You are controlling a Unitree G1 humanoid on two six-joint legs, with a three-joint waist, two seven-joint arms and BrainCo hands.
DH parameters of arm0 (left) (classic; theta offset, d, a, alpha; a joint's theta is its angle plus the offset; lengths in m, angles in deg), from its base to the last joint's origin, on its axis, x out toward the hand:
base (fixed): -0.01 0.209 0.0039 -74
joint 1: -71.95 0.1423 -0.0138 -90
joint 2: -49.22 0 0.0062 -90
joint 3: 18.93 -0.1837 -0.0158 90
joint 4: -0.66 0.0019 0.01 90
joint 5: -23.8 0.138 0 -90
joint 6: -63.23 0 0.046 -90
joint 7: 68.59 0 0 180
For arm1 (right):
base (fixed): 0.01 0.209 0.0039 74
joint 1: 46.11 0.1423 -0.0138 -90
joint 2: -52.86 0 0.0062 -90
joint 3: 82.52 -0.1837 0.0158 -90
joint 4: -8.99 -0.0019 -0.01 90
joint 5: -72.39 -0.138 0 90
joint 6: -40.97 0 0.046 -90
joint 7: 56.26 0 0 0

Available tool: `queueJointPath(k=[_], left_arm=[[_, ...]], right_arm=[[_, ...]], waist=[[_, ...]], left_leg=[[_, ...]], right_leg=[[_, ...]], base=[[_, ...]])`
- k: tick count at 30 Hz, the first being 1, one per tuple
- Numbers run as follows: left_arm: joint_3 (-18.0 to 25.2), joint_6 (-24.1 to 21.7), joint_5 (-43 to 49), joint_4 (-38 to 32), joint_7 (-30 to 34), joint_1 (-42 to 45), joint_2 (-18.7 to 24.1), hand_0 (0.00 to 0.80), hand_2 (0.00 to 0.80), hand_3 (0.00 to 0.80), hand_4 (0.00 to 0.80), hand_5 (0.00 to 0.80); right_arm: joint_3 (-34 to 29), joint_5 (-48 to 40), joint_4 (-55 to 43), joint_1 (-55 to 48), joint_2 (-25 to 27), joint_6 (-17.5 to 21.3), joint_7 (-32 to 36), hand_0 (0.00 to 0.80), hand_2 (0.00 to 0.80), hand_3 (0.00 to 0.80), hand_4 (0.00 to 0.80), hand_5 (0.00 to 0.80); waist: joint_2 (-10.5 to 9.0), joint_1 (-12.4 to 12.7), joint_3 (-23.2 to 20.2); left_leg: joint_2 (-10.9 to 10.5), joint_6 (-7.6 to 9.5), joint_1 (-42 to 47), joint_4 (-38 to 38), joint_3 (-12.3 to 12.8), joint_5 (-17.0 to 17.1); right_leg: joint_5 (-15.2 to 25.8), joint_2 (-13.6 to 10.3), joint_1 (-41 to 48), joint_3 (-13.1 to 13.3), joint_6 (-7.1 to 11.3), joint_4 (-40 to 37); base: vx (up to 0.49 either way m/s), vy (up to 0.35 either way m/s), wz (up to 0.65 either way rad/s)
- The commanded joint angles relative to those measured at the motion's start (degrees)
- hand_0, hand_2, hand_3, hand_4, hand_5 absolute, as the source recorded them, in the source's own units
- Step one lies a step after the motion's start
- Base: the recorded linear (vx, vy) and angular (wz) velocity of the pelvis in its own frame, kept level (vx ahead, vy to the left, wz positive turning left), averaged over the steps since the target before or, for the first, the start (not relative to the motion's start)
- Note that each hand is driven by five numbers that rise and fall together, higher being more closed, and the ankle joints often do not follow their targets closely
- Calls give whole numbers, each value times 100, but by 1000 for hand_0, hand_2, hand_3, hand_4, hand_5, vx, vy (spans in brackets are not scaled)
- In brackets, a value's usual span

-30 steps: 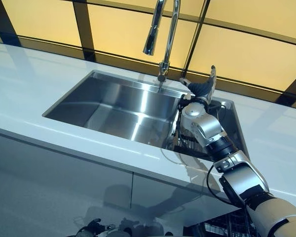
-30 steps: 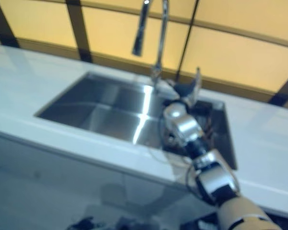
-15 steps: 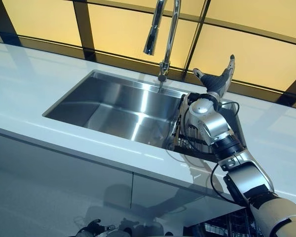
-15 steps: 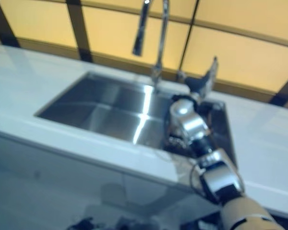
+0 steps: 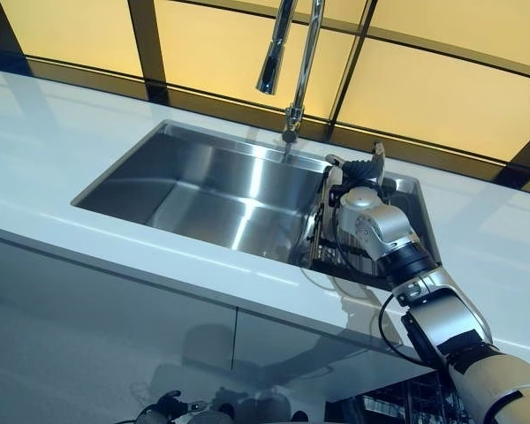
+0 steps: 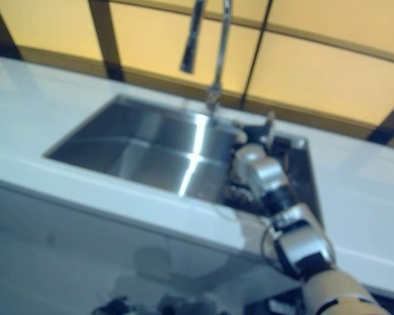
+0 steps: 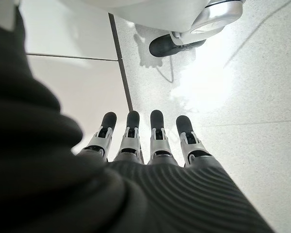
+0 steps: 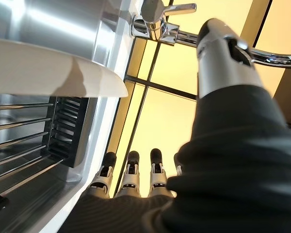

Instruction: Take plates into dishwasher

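A white plate [image 8: 53,68] stands on edge in the dark wire rack [image 5: 336,258] at the right end of the steel sink [image 5: 203,187]; in the left eye view only its pale rim [image 5: 328,179] shows. My right hand [image 5: 364,168] hangs over the rack beside that rim. Its fingers [image 8: 131,178] are straight and its thumb is spread, open, with nothing held; whether it touches the plate I cannot tell. My left hand [image 7: 150,141] hangs low over the pale floor, fingers straight, open and empty.
A tall chrome faucet [image 5: 293,53] arches over the sink's back edge, close to my right hand. White countertop [image 5: 88,212] surrounds the sink, with yellow panels behind. A dark wire basket [image 5: 397,411] shows below the counter at lower right.
My right hand rose above the sink's back edge half a second ago and has now come back down over the rack beside the plate. The view has shifted slightly.
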Motion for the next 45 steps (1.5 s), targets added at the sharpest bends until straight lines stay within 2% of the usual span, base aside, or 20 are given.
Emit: queueJointPath(k=[1,7,13,25,45], left_arm=[[-379,-4,-13,52,-2,-208,-4,0,0,0,0,0],[-425,2,-20,33,-49,-170,-13,0,0,0,0,0],[-496,-23,-68,86,-52,-186,-22,0,0,0,0,0],[-523,-65,-107,61,-76,-159,-17,0,0,0,0,0],[-592,-98,-102,105,-96,-92,13,0,0,0,0,0]], right_arm=[[117,-149,95,461,142,47,-27,0,0,0,0,0],[118,-511,196,373,9,14,-328,0,0,0,0,0],[49,-805,470,386,-185,230,-809,0,0,0,0,0],[-59,-1290,704,297,-284,343,-1159,0,0,0,0,0],[-40,-1331,1056,260,-202,220,-941,0,0,0,0,0]], waist=[[280,181,-79],[291,188,-49],[324,214,-45],[377,214,12],[437,217,82]], left_leg=[[-170,231,180,-45,577,-664],[-156,234,181,-45,566,-654],[-145,230,171,-45,553,-655],[-142,220,139,-45,543,-631],[-80,187,101,-45,587,-591]], right_leg=[[71,-84,-474,156,342,632],[51,-93,-479,186,337,657],[-10,-75,-446,207,323,610],[9,-92,-499,243,340,642],[-126,-35,-541,190,329,678]], base=[[0,0,0],[0,0,0],[0,0,0],[0,0,0],[19,-24,0]])
